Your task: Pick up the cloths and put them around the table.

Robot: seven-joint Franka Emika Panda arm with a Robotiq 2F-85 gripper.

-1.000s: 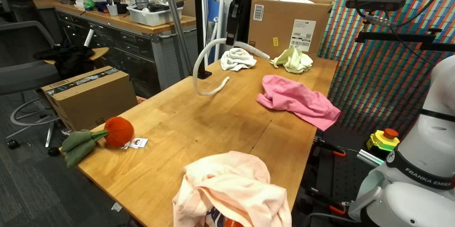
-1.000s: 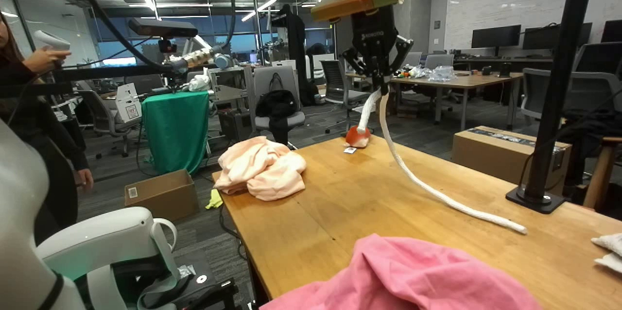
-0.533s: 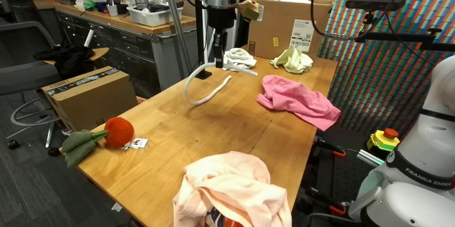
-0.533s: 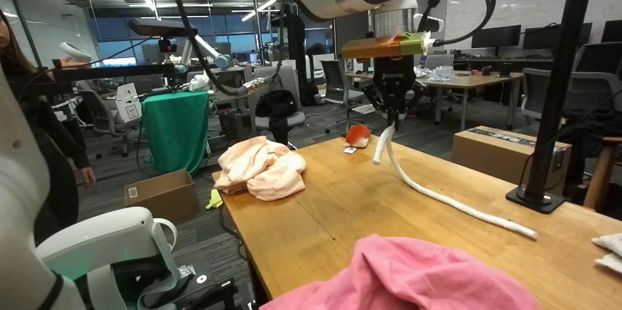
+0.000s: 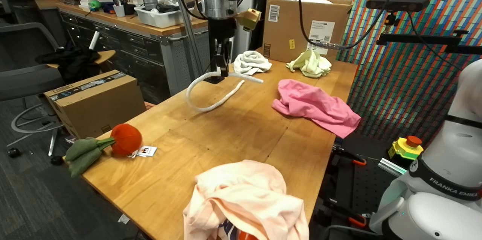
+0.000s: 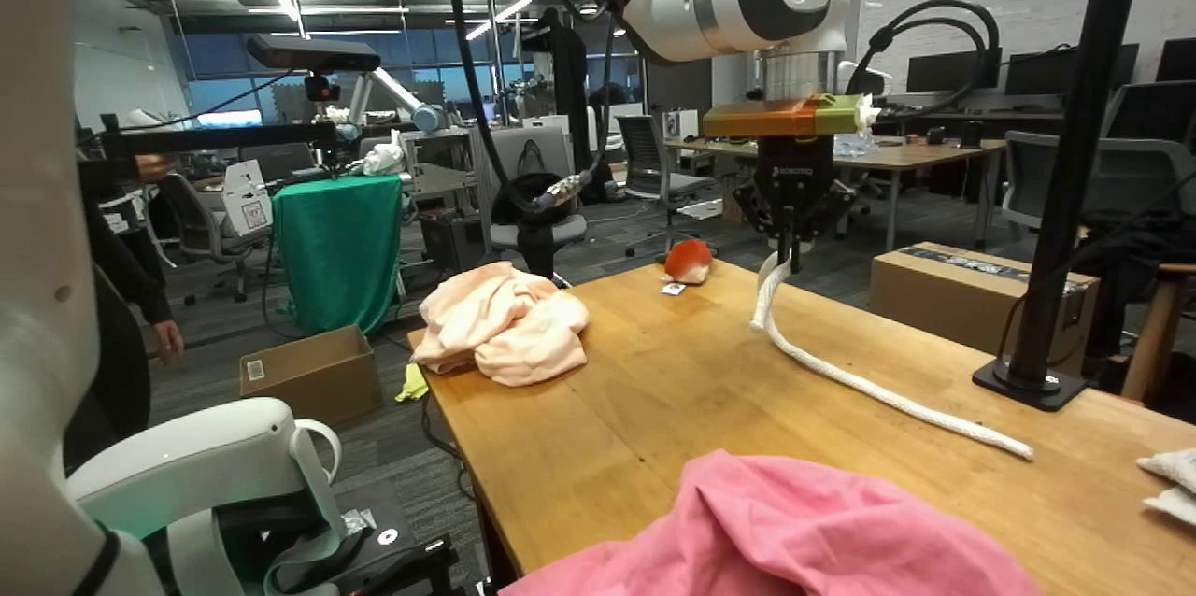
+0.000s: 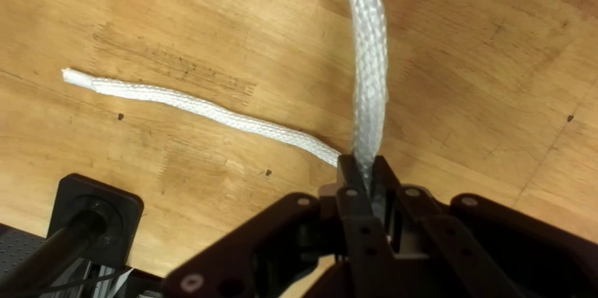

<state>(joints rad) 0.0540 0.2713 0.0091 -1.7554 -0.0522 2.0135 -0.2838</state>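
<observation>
1. pink cloth (image 5: 315,105): rumpled on the table (image 5: 229,138) at a long edge, one corner draped over it. matte fabric, long loose folds.
2. peach cloth (image 5: 244,189): larger heap at a table corner, thick soft rounded folds.
3. whitish cloth (image 5: 251,63) and yellow-green cloth (image 5: 310,64): small crumpled wads on the table, a gap between them, both near the cardboard box (image 5: 282,31).
4. table: honey-brown wooden planks, visible grain, seams, small dark spots.
5. gripper (image 7: 364,165): points straight down above the table, fingertips nearly together, clamped on the white rope (image 7: 369,69). well apart from pink cloth and peach cloth.
6. arm (image 6: 691,17): reaches in high over the table, last link vertical, straight above the gripper. smooth white shells, metal collar. orange-and-green housing (image 6: 785,118) sits crosswise above the fingers.
7. white rope: thick, braided, smooth tip in the wrist view. short end juts from one side of the fingertips; long run bows out, then curls back low over the wood. can't tell how much of it touches.
8. red toy (image 5: 127,139): round, plush-looking, at another table corner; green fabric leaves (image 5: 81,153) spill past the edge, flat paper tag (image 5: 147,151) beside it.
9. black post (image 6: 1079,157): slim round tube, upright on a flat square foot at the table's edge.
10. cardboard box: brown, straight-sided, printed white labels on one face.
</observation>
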